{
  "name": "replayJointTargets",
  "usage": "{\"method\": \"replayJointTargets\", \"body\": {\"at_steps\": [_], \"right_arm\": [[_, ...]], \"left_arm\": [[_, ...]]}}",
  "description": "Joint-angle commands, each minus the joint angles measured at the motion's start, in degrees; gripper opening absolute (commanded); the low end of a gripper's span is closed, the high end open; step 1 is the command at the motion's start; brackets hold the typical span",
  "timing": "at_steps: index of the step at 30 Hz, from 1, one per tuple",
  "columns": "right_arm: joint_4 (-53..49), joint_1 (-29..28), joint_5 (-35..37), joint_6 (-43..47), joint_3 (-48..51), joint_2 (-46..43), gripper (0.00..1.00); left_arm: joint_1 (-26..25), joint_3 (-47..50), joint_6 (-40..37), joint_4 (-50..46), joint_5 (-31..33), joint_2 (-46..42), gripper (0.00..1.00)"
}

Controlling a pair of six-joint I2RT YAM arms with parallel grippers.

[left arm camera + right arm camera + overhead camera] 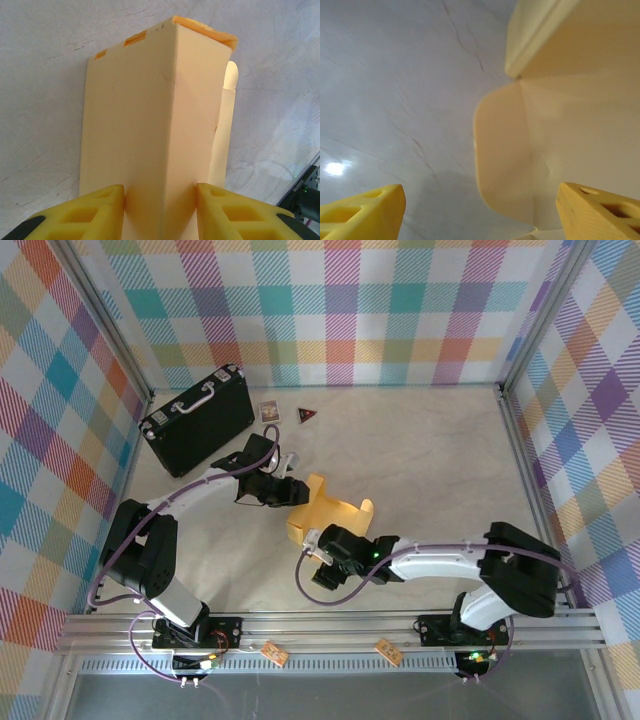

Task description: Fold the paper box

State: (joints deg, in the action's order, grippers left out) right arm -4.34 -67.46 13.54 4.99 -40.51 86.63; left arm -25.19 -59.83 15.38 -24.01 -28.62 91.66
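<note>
At table (430,460) centre | paper box (330,508) long axis runs away from left tool (159,192), which clamps it | right tool (480,192) spread wide

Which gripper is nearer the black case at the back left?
Left. The left gripper, clamped on the paper box, sits just front-right of the black case; the right gripper is farther, on the box's near side.

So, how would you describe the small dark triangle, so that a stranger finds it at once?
Start at the black case in the far left corner of the table. Just right of it lie two small flat pieces; the triangle is the right one. Its neighbour, the card, is square and paler.
</note>
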Motion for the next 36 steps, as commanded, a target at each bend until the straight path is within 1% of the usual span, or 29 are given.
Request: {"method": "replayJointTargets", "body": {"at_steps": [1, 4, 8, 14, 20, 23, 25, 31, 36], "right_arm": [[0.57, 0.04, 4.40, 4.68, -0.60, 2.69, 0.80], [4.09, 0.39, 2.12, 4.94, -0.23, 3.74, 0.81], [3.80, 1.78, 4.56, 4.09, -1.36, 5.36, 0.80], [3.63, 5.01, 6.57, 2.27, -1.24, 4.13, 0.78], [3.74, 8.14, 3.38, 1.07, -1.60, 2.80, 0.77], [3.14, 9.05, 3.13, 1.07, -2.36, 2.93, 0.76], [3.02, 9.68, 1.98, -0.89, -2.62, 2.43, 0.76], [2.89, 12.79, -2.32, -2.76, -3.26, 0.53, 0.75], [1.39, 14.89, -3.02, -3.07, -5.04, 2.69, 0.74]], "left_arm": [[0.31, 0.88, -0.90, -5.55, 1.64, 1.94, 0.40], [0.34, 0.76, -1.07, -5.86, 1.55, 1.83, 0.40], [0.36, 1.03, -1.05, -5.47, 1.45, 1.90, 0.40], [0.39, 1.29, -1.05, -5.16, 1.55, 2.65, 0.39], [0.39, 1.25, -1.06, -4.99, 1.55, 2.73, 0.40], [0.34, 1.38, -1.06, -4.95, 1.38, 2.86, 0.40], [0.38, 1.36, -1.12, -4.96, 1.34, 3.10, 0.40], [0.39, 1.38, -1.04, -4.75, 1.19, 3.24, 0.40], [0.39, 1.39, -1.09, -4.81, 1.20, 3.26, 0.40]]}}
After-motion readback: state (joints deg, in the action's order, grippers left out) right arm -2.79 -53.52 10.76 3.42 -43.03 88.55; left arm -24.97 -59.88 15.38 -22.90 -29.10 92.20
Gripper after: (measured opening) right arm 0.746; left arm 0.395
